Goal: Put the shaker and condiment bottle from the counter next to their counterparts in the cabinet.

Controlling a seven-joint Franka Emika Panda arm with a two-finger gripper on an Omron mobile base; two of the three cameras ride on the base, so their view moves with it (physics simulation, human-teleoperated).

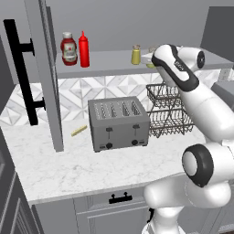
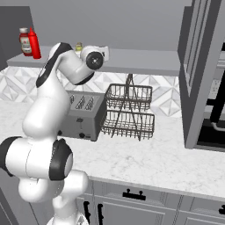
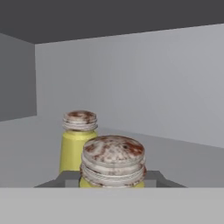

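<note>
Shaker (image 3: pixel 113 161) sits clamped between my gripper's (image 3: pixel 113 181) jaws, its lower body cut off from sight, just in front of the yellow counterpart shaker (image 3: pixel 78 142) on the cabinet shelf (image 1: pixel 109 61). Farther along that shelf, well apart from the counterpart shaker, the condiment bottle (image 1: pixel 84 49) stands beside the ketchup bottle (image 1: pixel 69 48).

Two shakers: one (image 3: pixel 113 162) near, one (image 3: pixel 78 140) behind it. Two red bottles on the shelf: a stout ketchup bottle (image 1: pixel 69 48) and a slim squeeze bottle (image 1: pixel 83 49). One toaster (image 1: pixel 119 122), one two-tier wire rack (image 1: pixel 168 110), one small stick (image 1: pixel 78 130).
</note>
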